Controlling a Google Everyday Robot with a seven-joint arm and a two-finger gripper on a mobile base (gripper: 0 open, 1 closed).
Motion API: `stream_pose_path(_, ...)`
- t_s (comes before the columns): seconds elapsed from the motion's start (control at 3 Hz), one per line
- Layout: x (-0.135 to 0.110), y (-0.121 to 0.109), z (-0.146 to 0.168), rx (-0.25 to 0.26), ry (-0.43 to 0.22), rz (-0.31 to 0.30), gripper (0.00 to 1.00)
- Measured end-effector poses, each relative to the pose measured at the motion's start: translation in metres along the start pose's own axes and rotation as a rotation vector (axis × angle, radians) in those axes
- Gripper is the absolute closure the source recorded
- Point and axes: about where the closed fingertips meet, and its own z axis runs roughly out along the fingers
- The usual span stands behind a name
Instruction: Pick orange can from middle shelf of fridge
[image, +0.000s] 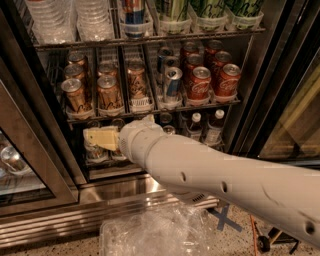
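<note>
Below the middle shelf, gripper sits low; it's fully open. Raise level with front orange can, enter squarely.

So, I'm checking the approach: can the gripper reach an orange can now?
Probably yes, once raised: the gripper sits just below the middle shelf, the fridge stands open, and nothing covers the nearest orange can.

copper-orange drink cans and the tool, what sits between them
In the camera view, only the front edge of the middle wire shelf separates the copper-orange drink cans above from the yellowish tool below.
</note>
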Motion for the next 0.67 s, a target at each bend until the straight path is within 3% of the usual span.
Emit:
stream_pose_path(0.33,-0.01,-0.006,0.021,0.067,-0.078,0.028,0.0)
stream_pose_path(0.67,-0.025,-0.017,0.018,0.122,-0.135,0.031,0.0)
